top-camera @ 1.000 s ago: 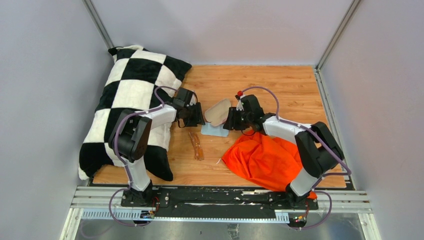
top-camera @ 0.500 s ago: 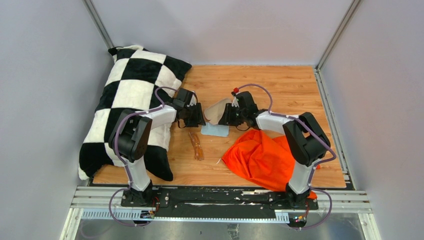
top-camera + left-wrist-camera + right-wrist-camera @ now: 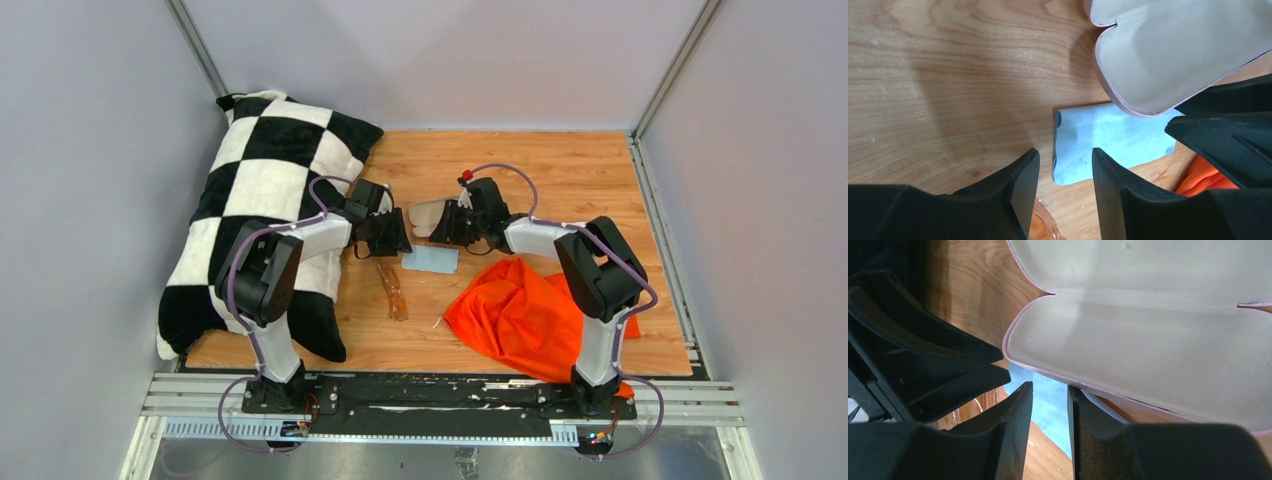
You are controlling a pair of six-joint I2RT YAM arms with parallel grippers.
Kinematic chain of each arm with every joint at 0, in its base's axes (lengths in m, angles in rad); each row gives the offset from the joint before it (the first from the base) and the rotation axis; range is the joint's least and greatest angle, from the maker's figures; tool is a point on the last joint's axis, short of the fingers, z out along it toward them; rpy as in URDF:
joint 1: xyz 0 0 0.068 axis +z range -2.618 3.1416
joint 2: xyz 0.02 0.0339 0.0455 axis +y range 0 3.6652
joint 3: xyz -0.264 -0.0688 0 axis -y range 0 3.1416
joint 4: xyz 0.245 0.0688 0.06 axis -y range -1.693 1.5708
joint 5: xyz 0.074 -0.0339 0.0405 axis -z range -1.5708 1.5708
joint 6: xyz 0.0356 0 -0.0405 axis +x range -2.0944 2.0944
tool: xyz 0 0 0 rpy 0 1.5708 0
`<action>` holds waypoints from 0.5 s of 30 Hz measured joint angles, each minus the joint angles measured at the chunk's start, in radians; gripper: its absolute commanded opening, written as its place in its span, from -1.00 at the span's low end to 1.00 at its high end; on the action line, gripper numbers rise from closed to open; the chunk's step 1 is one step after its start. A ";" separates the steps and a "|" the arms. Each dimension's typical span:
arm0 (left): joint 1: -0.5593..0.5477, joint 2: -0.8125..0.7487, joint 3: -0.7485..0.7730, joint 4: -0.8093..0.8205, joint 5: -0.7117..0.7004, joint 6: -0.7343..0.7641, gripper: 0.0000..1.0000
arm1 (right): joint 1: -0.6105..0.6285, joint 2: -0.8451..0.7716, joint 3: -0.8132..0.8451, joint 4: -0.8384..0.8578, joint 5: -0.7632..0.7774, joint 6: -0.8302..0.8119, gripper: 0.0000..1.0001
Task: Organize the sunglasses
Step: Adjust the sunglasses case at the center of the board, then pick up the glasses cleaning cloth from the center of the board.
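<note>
The sunglasses (image 3: 392, 290), a folded amber-brown pair, lie on the wooden table in front of my left gripper (image 3: 398, 236). In the left wrist view only an amber edge of the sunglasses (image 3: 1042, 227) shows beside the left finger. My left gripper (image 3: 1065, 152) is open over bare wood and the corner of the light blue cloth (image 3: 1108, 140). The pale pink case (image 3: 428, 216) lies open between both grippers. My right gripper (image 3: 1049, 387) has a narrow gap with nothing in it, and the case rim (image 3: 1128, 390) rests against its right finger.
A black-and-white checkered pillow (image 3: 260, 210) fills the left side of the table. A crumpled orange cloth (image 3: 520, 315) lies at the front right, under the right arm. The left arm's fingers (image 3: 923, 360) sit close to the right gripper. Walls enclose the table.
The right arm has swung left and farther back, and the open case has turned, its front edge moving back. Its jaws have narrowed. The left arm has hardly moved.
</note>
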 measured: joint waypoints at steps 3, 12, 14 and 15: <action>0.000 0.000 -0.003 0.005 0.005 0.005 0.02 | 0.000 -0.026 -0.023 0.006 -0.006 -0.001 -0.16; -0.018 -0.001 -0.003 0.004 -0.009 0.027 -0.06 | -0.017 -0.297 -0.186 -0.008 0.014 -0.020 -0.14; -0.027 -0.001 -0.003 0.004 -0.008 0.028 -0.11 | -0.035 -0.335 -0.220 -0.008 0.021 -0.020 -0.14; -0.032 0.000 -0.003 0.004 -0.007 0.028 -0.13 | -0.044 -0.344 -0.235 -0.009 0.025 -0.020 -0.14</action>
